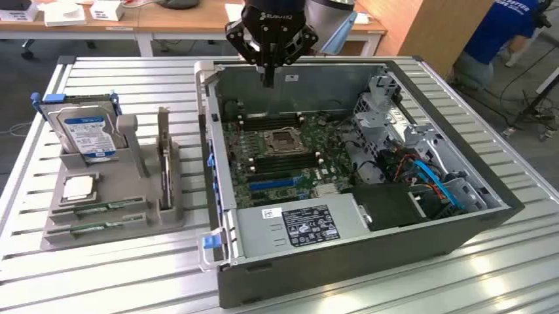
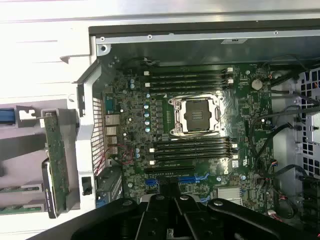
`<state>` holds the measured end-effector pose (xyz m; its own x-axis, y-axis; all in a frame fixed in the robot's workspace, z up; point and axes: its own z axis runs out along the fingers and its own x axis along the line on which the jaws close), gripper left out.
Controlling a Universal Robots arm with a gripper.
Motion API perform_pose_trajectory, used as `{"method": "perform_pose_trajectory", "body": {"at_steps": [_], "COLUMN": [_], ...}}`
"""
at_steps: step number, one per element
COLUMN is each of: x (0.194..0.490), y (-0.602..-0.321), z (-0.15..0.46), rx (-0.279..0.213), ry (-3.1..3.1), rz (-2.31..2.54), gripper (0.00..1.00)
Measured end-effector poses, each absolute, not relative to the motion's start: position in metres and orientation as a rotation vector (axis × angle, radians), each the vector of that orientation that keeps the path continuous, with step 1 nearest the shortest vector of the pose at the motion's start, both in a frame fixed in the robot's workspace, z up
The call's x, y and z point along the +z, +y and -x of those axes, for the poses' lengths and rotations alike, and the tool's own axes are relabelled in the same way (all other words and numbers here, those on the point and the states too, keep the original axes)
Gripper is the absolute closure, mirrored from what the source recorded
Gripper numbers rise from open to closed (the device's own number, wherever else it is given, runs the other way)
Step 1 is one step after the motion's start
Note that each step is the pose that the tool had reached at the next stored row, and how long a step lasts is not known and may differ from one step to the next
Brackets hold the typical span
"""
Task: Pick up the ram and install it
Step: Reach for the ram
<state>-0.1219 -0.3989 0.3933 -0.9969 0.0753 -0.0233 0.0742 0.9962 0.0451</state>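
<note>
A green ram stick [image 1: 107, 208] lies flat in a slot of the grey holder [image 1: 131, 222] at the exterior view's left. A matching second stick [image 1: 94, 227] lies just in front of it. Both sticks also show in the wrist view [image 2: 20, 189] [image 2: 17, 210]. My gripper [image 1: 268, 80] hangs shut and empty above the motherboard in the open computer case [image 1: 349, 261], far from the holder. In the wrist view its black fingers [image 2: 171, 194] meet over the motherboard [image 2: 135, 120]. Empty black memory slots [image 2: 192, 149] [image 2: 187, 79] run on both sides of the CPU socket [image 2: 195, 116].
The holder also carries a blue-labelled hard drive [image 1: 86, 134], an upright card [image 1: 163, 157] and a small square chip [image 1: 78, 188]. Inside the case are a power supply [image 1: 297, 226], drive cages [image 1: 384, 111] and cables [image 1: 432, 180]. A person [image 1: 498, 33] stands behind at the exterior view's right.
</note>
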Motion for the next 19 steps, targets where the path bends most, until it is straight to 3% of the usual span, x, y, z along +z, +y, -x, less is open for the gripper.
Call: {"method": "perform_pose_trajectory", "body": {"at_steps": [19], "x": [0.3933], "y": [-0.3989], "z": [0.1291], "rx": [0.069], "ry": [3.114], "rz": [-0.117], "gripper": [0.91]}}
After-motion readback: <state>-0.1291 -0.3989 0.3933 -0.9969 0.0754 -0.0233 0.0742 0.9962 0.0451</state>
